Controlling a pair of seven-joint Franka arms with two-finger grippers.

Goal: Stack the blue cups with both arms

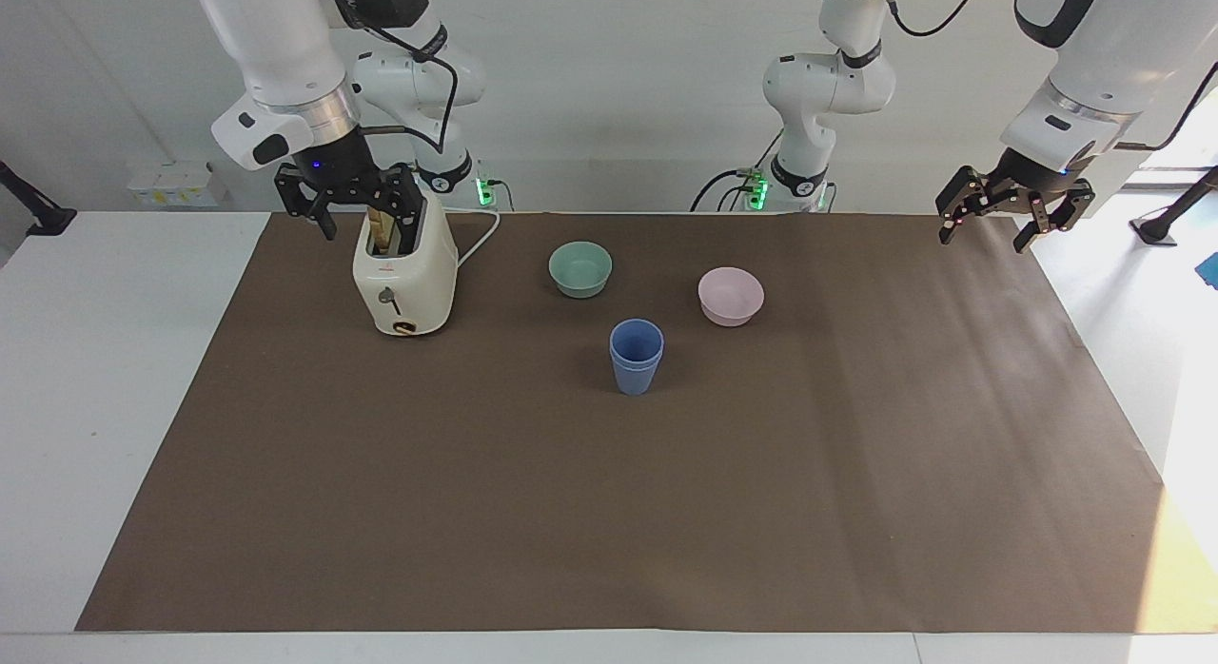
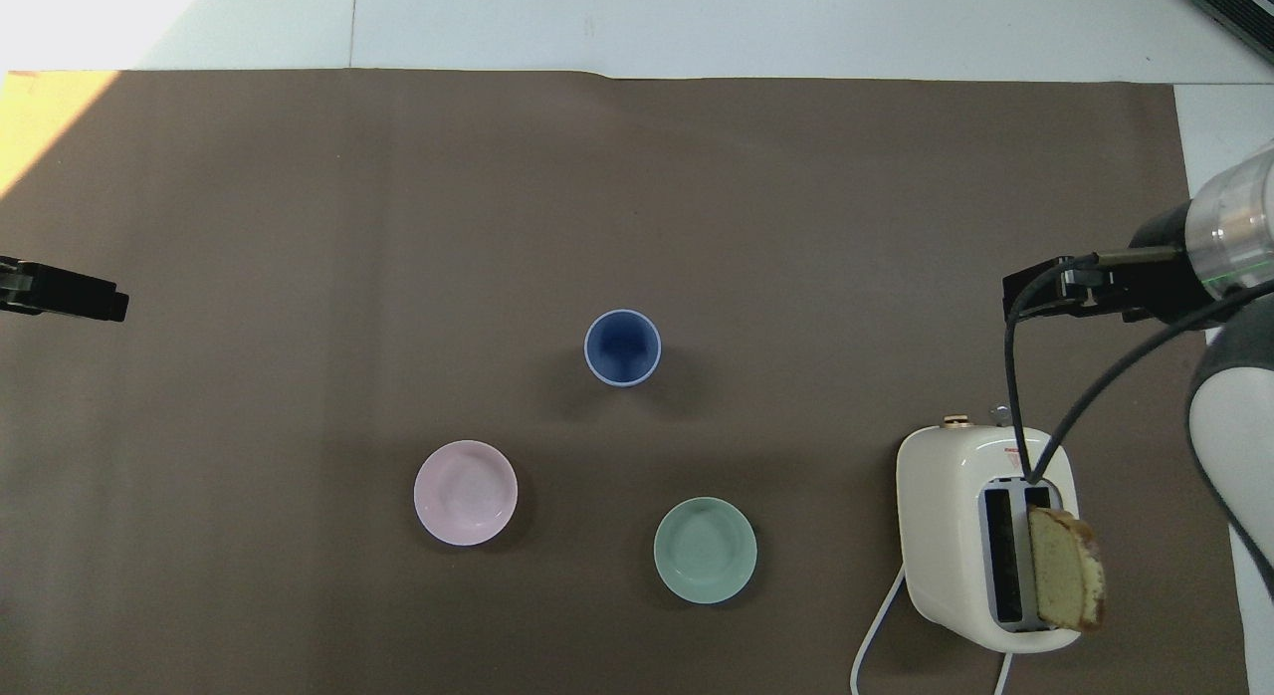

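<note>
The two blue cups (image 1: 636,356) stand nested one in the other, upright, on the brown mat near the table's middle; they also show in the overhead view (image 2: 622,347). My right gripper (image 1: 364,212) is open and empty in the air beside the toaster (image 1: 403,276), on its side away from the robots, at the right arm's end of the table; it also shows in the overhead view (image 2: 1057,288). My left gripper (image 1: 992,226) is open and empty in the air over the mat's edge at the left arm's end; its tip shows in the overhead view (image 2: 66,295). Both are well apart from the cups.
A mint-green bowl (image 1: 580,268) and a pale pink bowl (image 1: 730,296) sit nearer to the robots than the cups. The cream toaster holds a bread slice (image 2: 1065,579) upright in one slot; its white cord (image 1: 479,237) runs toward the robots. Two smaller white arms stand at the robots' edge.
</note>
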